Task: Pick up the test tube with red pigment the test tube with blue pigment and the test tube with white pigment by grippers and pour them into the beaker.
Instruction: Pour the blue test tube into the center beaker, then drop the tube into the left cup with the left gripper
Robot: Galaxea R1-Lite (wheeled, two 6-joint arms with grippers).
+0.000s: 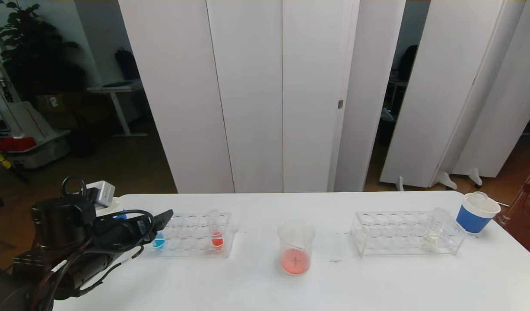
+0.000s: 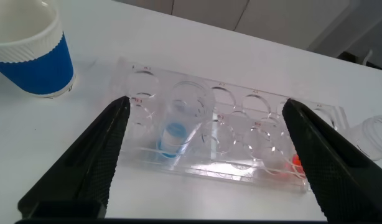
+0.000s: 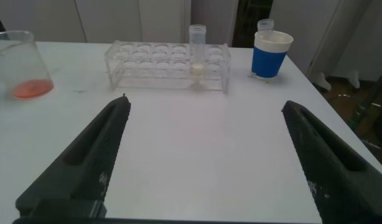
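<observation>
A white tabletop [image 1: 377, 280] holds two clear racks, with a beaker [image 1: 295, 246] standing between them. The beaker is upright and has a thin pool of red-orange liquid at its bottom.

The left rack [image 1: 195, 235] sits on the robot's left side. The test tube with blue pigment [image 1: 159, 242] stands in a hole at the left end of this rack. A test tube with red liquid [image 1: 216, 233] stands upright toward the right end of the same rack. The left hand [image 2: 203, 165] is wide open and holds nothing. In the left wrist view its two black fingers [image 2: 85, 168] sit on either side of the blue tube [image 2: 175, 134], not touching it. The hand is well above the table near the left end of the rack [image 2: 228, 124], and a blue paper cup [image 2: 30, 50] stands on the tabletop just beside that end.

The right rack [image 1: 405, 233] sits on the robot's right side. The test tube with white pigment [image 1: 434, 231] stands in it near the right end, leaning a little, with pale cream liquid at its bottom. Another blue paper cup [image 1: 476, 212] with a white rim stands near the right end of that rack, close to the table's corner.

The right hand [image 3: 203, 158] does not show in the head view. In its own view its fingers [image 3: 85, 162] are spread wide open and empty. It is well apart from the right rack [image 3: 169, 62], the white tube [image 3: 197, 53] and the cup [image 3: 270, 55], with bare tabletop in between. The beaker [image 3: 20, 65] shows at the edge of that view.
</observation>
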